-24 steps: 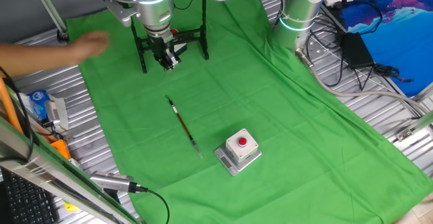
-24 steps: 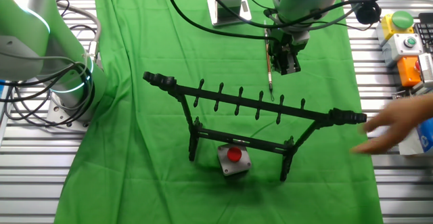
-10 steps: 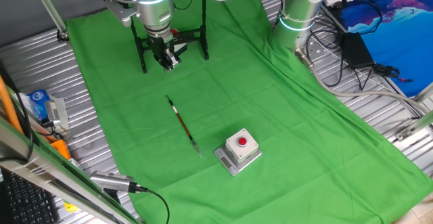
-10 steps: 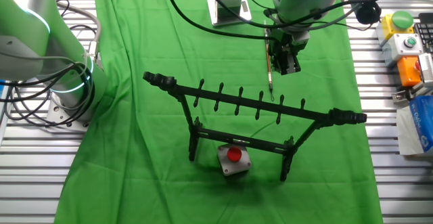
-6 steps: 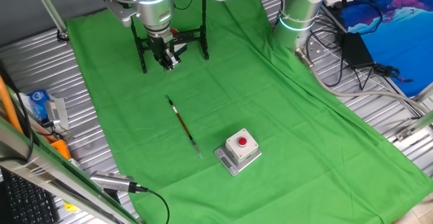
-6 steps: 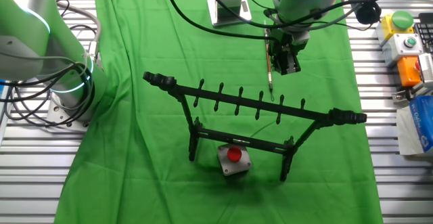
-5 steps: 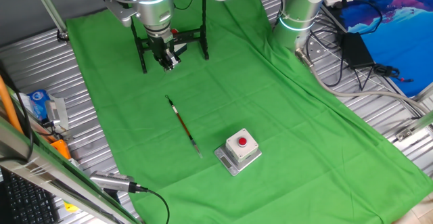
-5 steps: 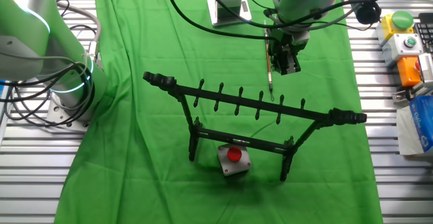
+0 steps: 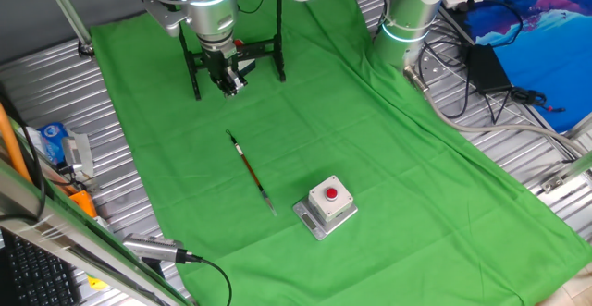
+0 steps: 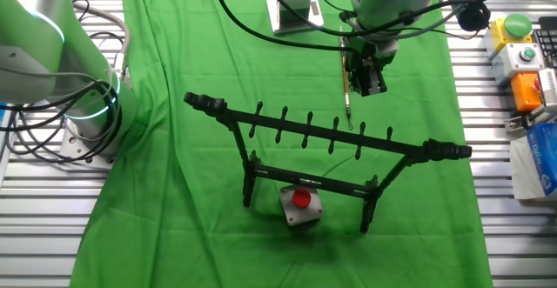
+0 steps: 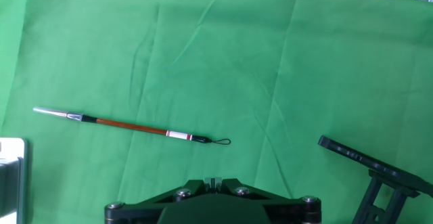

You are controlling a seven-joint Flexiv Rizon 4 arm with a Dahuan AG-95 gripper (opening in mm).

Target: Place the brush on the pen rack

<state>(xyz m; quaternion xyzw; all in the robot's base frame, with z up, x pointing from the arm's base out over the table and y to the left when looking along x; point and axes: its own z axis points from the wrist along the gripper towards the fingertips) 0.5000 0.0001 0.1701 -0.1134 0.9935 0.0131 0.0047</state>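
- Cloth (image 11: pixel 223 55) under your arm: green fabric, matt, lightly creased.
- Brush (image 11: pixel 132 126): glossy reddish-brown shaft, pale tip.
- Rack (image 10: pixel 326 144): thin black bars, matt, look like metal.
- Table (image 9: pixel 55 93): ribbed bare metal, dull sheen.

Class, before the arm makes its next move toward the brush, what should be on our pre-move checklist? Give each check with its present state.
1. The brush lies flat and alone on the green cloth, nothing on top of it: ok.
2. The gripper holds nothing: ok; open or shut: shut.
3. The cloth between gripper and brush is free of obstacles: ok.
4. The pen rack stands upright with its pegs unoccupied: ok.
5. The grey button box sits near the brush tip but apart from it: ok.
6. No person's hand over the cloth: ok.
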